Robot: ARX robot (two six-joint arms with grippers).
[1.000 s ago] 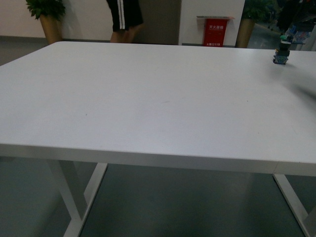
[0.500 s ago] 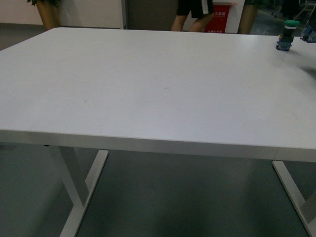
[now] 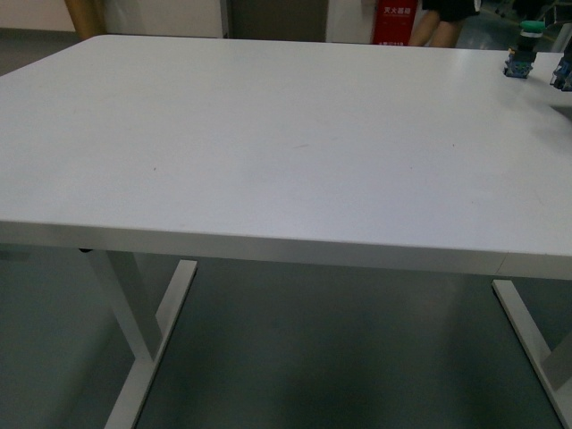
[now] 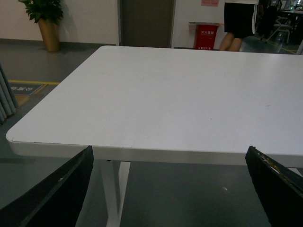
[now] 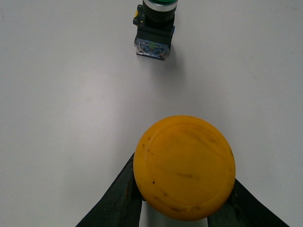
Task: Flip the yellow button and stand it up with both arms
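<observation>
The left fingers (image 4: 52, 194) are seen as flat black wedges, one edged in brown. The right fingers (image 5: 118, 198) are likewise black.

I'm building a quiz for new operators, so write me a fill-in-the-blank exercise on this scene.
1. The held button between the right end effector's fingers has a ____ cap.
2. The other button, standing apart on the table, has a ____ cap.
3. The left end effector is open and holds ____.
Missing words: yellow; green; nothing.
</observation>
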